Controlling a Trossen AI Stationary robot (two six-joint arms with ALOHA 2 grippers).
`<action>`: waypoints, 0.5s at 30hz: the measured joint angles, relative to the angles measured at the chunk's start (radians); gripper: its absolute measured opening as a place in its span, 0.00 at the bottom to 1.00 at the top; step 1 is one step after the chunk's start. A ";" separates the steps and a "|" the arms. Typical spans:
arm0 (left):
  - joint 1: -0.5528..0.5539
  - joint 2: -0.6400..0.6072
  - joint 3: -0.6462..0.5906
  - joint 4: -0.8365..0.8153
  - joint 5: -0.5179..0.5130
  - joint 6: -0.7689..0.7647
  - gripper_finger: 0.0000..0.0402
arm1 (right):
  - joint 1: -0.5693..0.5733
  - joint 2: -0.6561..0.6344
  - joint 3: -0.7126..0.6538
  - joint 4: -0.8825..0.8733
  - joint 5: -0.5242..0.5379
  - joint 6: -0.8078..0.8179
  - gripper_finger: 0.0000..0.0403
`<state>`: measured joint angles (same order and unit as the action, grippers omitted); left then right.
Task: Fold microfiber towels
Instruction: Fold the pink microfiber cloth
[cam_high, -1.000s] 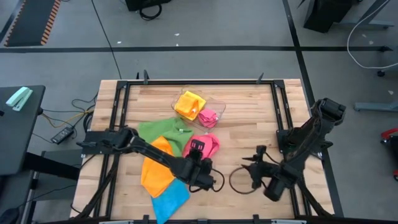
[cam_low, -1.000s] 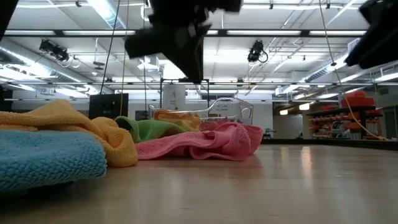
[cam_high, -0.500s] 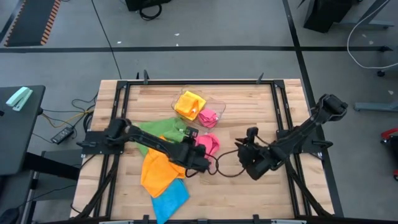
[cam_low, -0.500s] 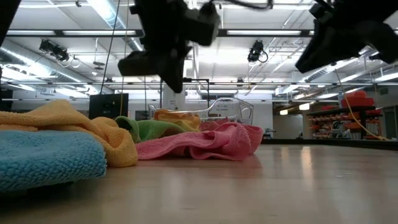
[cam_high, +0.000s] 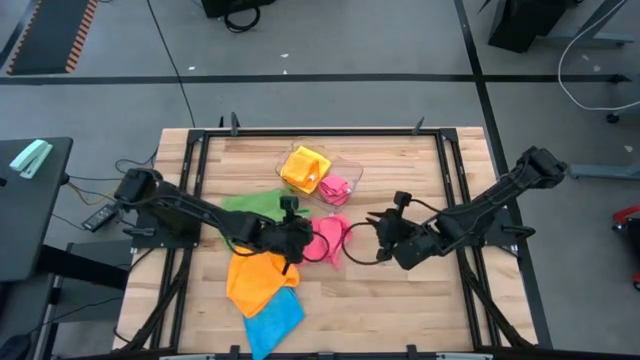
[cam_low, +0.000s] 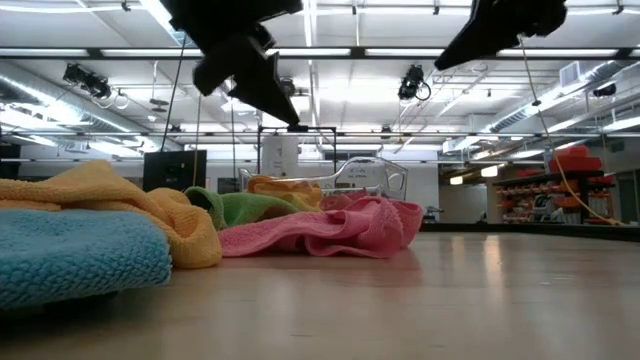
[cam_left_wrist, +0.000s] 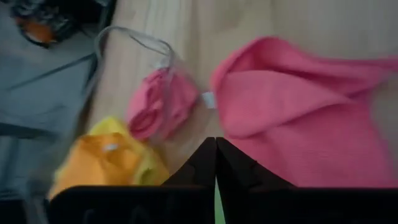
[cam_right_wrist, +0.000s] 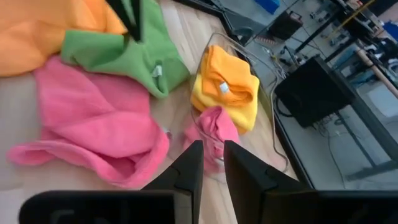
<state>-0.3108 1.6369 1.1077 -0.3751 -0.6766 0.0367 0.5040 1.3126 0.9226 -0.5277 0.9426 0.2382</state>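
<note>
A crumpled pink towel (cam_high: 330, 238) (cam_left_wrist: 292, 118) (cam_right_wrist: 93, 124) lies on the table's middle, between my two grippers. A green towel (cam_high: 252, 205) lies to its left. An orange towel (cam_high: 255, 275) and a blue towel (cam_high: 272, 318) lie nearer the front edge. My left gripper (cam_high: 298, 232) (cam_left_wrist: 216, 142) hovers shut at the pink towel's left side, clear of it. My right gripper (cam_high: 376, 226) (cam_right_wrist: 212, 149) hovers to the towel's right, its fingers slightly apart with nothing between them.
A clear plastic tray (cam_high: 352, 170) (cam_right_wrist: 214, 43) stands at the far middle with a folded yellow-orange towel (cam_high: 305, 167) and a small pink one (cam_high: 335, 187) in it. Bare wood lies to the right and along the near right. A black frame (cam_high: 300, 131) rims the table.
Both grippers have gone from the table's near part toward the far edge and in toward the pink towel, the right one also leftward and up. The towels have stayed where they were.
</note>
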 joint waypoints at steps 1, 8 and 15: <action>-0.001 -0.009 -0.023 0.032 0.017 -0.012 0.05 | -0.010 0.007 0.000 -0.001 -0.002 -0.001 0.18; -0.007 -0.027 -0.059 0.063 0.194 -0.262 0.07 | -0.083 0.024 0.000 0.009 -0.171 -0.023 0.18; -0.033 -0.006 -0.060 0.071 0.249 -0.474 0.03 | -0.080 0.024 -0.168 0.291 -0.358 -0.094 0.18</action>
<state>-0.3439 1.6308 1.0482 -0.3039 -0.4278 -0.4374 0.4238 1.3365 0.7550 -0.2364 0.5841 0.1440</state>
